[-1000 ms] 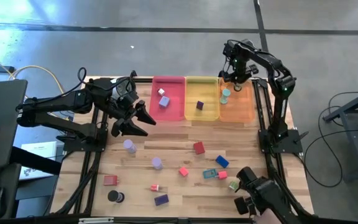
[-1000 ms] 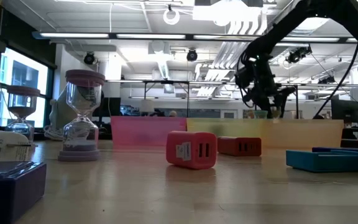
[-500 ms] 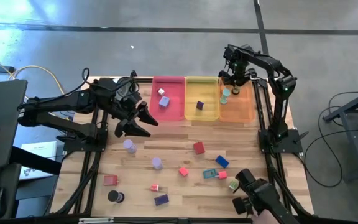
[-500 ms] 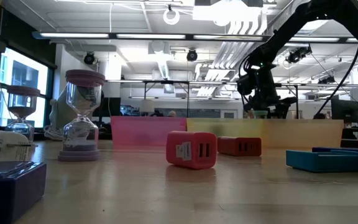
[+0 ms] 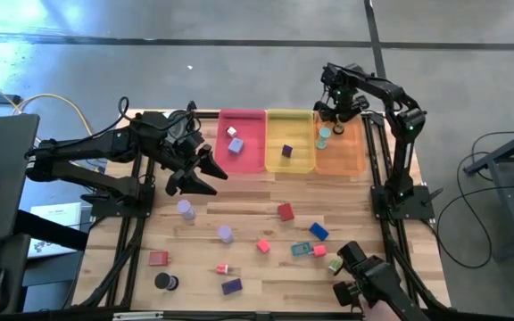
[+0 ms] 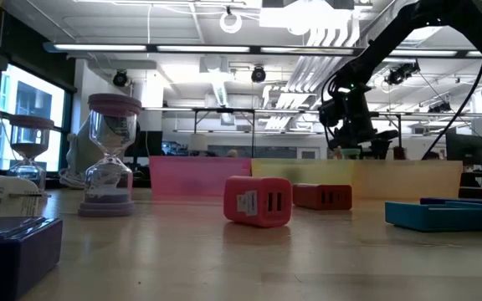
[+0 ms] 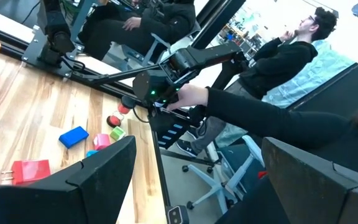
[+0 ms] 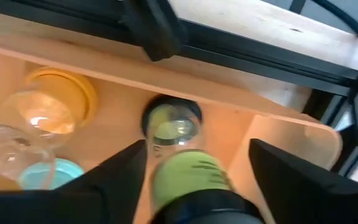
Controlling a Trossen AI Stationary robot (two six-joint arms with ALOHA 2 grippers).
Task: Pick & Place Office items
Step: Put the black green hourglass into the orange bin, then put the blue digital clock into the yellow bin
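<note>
Four views. High view: overhead, facing straight down, far enough to take in the whole wooden table (image 5: 239,218), both arms and the floor around. Low view: at table-top height, facing level across the boards into the room; a red block (image 6: 258,201) sits close to the lens, the pink tray (image 6: 187,177) far behind it. Left wrist view: tilted, looking past its own fingers (image 7: 98,171) across the table edge toward a seated person (image 7: 278,68). Right wrist view: very near, facing down into the orange tray (image 8: 110,102). High and low views share the trays and scattered blocks.
</note>
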